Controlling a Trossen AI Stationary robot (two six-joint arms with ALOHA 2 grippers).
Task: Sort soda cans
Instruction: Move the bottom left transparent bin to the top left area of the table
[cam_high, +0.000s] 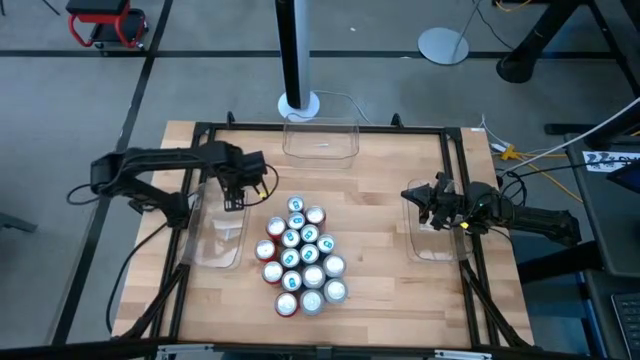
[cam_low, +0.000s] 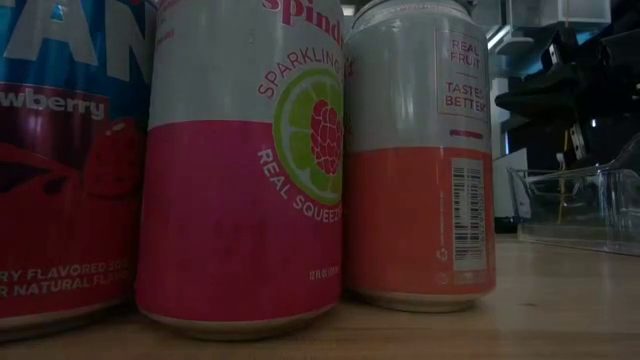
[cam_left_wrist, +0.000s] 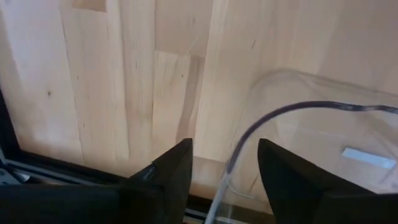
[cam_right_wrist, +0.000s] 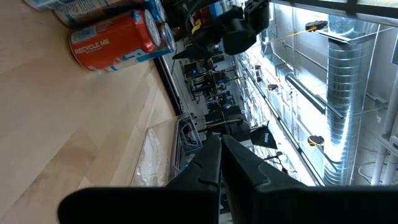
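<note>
While the soda cans (cam_high: 301, 256) are standing clustered mid-table, the left gripper (cam_high: 235, 199), partly open and empty, is hovering over the left bin's (cam_high: 215, 258) rim, probably repositioning; the right gripper (cam_high: 425, 203) is waiting closed.

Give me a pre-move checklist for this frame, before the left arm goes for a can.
1. Left end effector empty, fingers apart: ok.
2. Left end effector over the rim of the left bin, away from the soda cans: ok.
3. Right end effector shut, holding nothing: ok.
4. Right arm waits over the right bin: ok.
5. Cans upright in one cluster: ok.
6. Bins free of cans: ok.
</note>
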